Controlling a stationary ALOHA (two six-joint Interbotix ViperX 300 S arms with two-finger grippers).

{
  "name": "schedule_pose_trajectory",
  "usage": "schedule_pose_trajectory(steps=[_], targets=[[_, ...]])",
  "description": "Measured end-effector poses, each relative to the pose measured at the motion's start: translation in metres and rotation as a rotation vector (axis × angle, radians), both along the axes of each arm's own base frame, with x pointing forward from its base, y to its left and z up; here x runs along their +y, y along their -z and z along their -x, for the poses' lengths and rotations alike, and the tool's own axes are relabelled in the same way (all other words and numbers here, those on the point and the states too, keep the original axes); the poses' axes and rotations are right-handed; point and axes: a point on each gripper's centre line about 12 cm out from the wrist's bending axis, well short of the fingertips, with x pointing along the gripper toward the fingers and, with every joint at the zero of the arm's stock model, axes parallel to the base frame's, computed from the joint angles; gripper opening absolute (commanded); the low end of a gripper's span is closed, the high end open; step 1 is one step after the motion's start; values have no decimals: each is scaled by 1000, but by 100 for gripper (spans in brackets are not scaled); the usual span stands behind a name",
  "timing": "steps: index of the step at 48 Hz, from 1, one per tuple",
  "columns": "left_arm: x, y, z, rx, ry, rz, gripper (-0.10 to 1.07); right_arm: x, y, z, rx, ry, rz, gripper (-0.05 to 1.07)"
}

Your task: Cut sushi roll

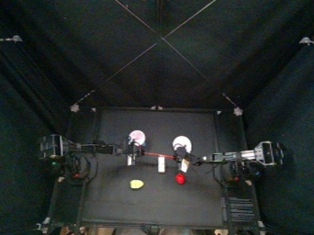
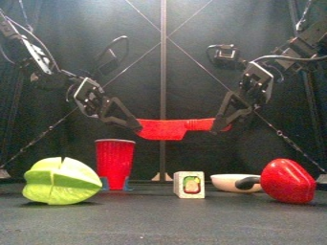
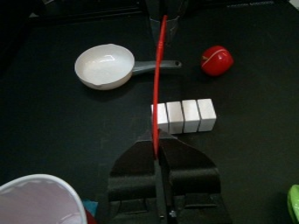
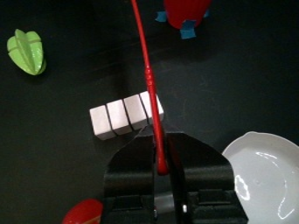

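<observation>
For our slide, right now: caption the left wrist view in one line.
Left gripper holds a red toy knife above a sliced sushi roll, between white pan and red toy.

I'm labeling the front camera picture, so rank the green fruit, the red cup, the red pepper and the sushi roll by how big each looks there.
Largest to smallest, as seen in the front view:
1. green fruit
2. red pepper and red cup, too alike to separate
3. sushi roll
The fruit and pepper may just sit nearer the camera.

Seen from high overhead and level at the table's front edge. Both wrist cameras look down closely, sharing the sushi roll.
</observation>
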Motion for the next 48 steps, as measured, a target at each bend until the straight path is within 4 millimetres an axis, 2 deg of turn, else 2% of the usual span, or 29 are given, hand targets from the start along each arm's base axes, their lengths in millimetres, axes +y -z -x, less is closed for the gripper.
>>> schedule_pose_trajectory(steps=[6, 20, 26, 36, 48], targets=[[-1, 4, -3, 10, 5, 3, 21, 0, 0, 2, -1, 0, 2, 28], [-6, 9, -10, 21, 18, 11, 21, 0, -22, 12, -74, -7, 13, 28], [-10, 11, -15, 23, 22, 24, 21, -1, -22, 17, -78, -10, 8, 28], [-9, 14, -19, 24, -4, 54, 21, -8, -11, 23, -50, 15, -9, 28], [-7, 28, -28, 57, -10, 66, 21, -9, 15, 25, 29, 52, -65, 28]])
